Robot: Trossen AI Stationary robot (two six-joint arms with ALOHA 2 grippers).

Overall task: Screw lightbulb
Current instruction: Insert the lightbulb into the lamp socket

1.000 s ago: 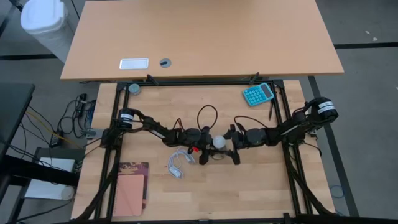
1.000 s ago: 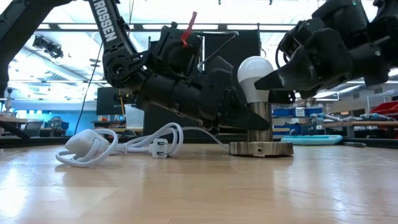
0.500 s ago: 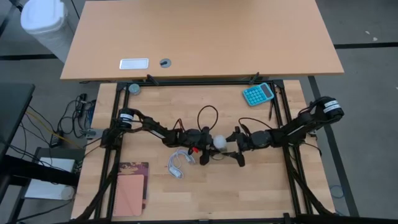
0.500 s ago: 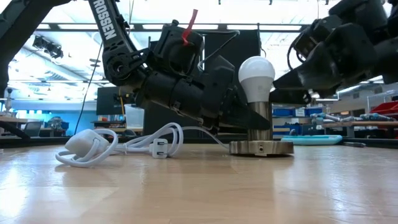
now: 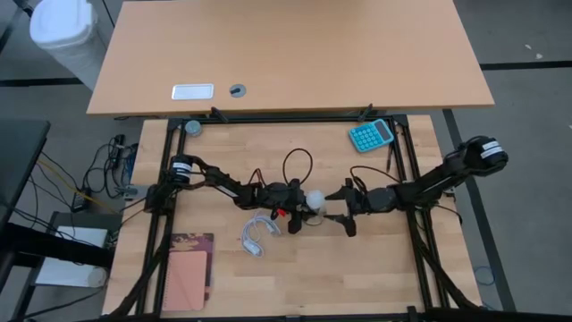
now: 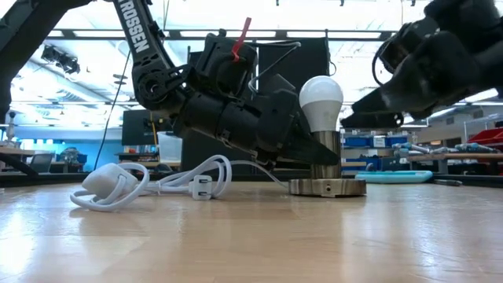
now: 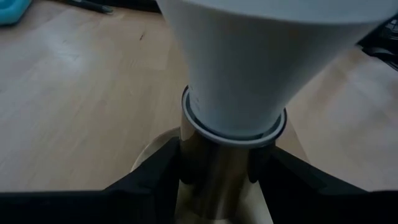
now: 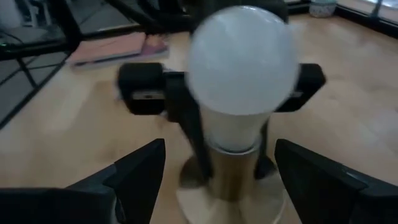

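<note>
Lightbulb (image 6: 321,102) stands upright in the metal socket (image 6: 325,162); left end effector (image 5: 296,208) clamps that socket's stem just below the bulb; right end effector (image 5: 342,208), fingers spread wide, sits just beside the bulb, not touching.

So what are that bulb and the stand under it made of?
The lightbulb looks like matte white frosted plastic or glass; which one is unclear. The stand appears to be brushed metal, grey with a dull sheen. The left pincer grips its post.
</note>
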